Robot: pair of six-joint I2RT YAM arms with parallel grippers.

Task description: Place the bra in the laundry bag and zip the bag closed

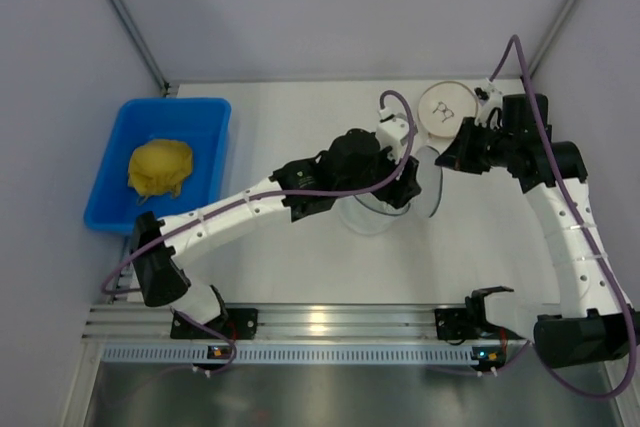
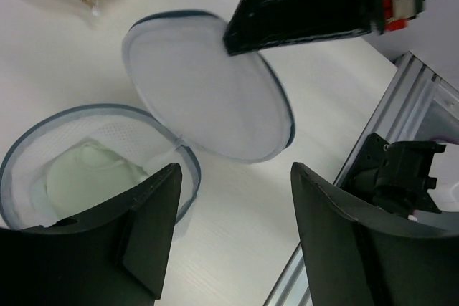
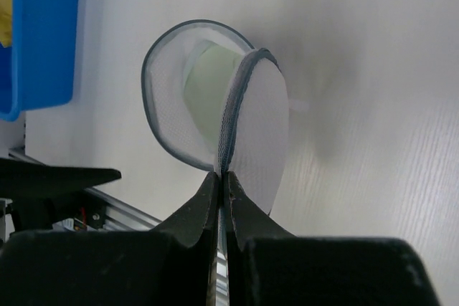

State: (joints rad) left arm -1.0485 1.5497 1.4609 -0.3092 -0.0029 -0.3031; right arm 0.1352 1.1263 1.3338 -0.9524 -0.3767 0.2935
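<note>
White mesh makes up the laundry bag (image 2: pixel 118 128), which sits on the bench (image 1: pixel 300 117) a short way in front of the two arm bases. It is round, with a dark zipper running along its rim. The pale green bra (image 2: pixel 90 177) lies down inside the bag, so that part of the job looks done.

The left hand (image 2: pixel 235 177) is just above the bag. Its two fingers are spread wide and hold nothing. I think it is moving in to hold the bag steady or to go for the zipper. I cannot see the zipper pull.

The bag's round lid (image 2: pixel 208 98) stands up on its edge beside the open mouth. The right hand (image 3: pixel 219 177) pinches the lid's dark rim tight between its fingers. That grip is what keeps the floppy lid up and out of the way. The lid probably has to fold over the bra next, before anything can be zipped.

Farther back, a white disc with a tan rim (image 1: pixel 448 107) lies flat on the bench. Off to the left, well apart from the bag, a blue bin (image 1: pixel 215 117) holds a yellow cloth (image 1: pixel 160 167).
</note>
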